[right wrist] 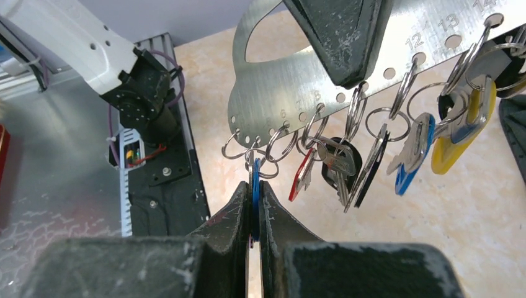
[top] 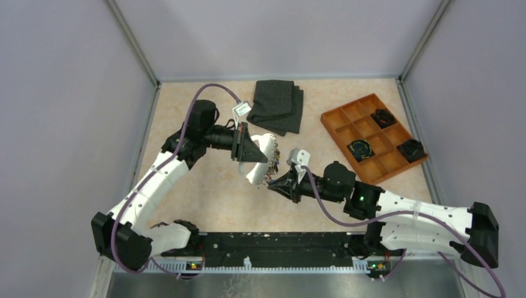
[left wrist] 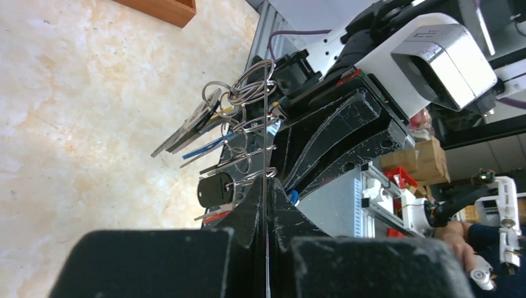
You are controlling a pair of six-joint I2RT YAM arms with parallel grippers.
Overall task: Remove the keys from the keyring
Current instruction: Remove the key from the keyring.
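Note:
My left gripper (top: 253,153) is shut on the keyring (top: 265,149), a flat pale metal plate with a loop handle and a row of numbered holes. The plate shows edge-on in the left wrist view (left wrist: 266,118) between the shut fingers (left wrist: 251,205), and flat in the right wrist view (right wrist: 291,87). Several keys (right wrist: 347,161) hang from its holes on small wire rings: red (right wrist: 303,177), black, blue (right wrist: 412,155) and yellow (right wrist: 462,133) heads. My right gripper (right wrist: 254,194) is shut on a blue key (right wrist: 255,177) hanging near the plate's handle end. It meets the plate from the right in the top view (top: 271,182).
An orange compartment tray (top: 330,120) at the back right holds black lumpy clumps (top: 358,149). A folded dark grey cloth (top: 277,105) lies at the back centre. Grey walls close off three sides. The arms' black base rail (top: 279,245) runs along the near edge.

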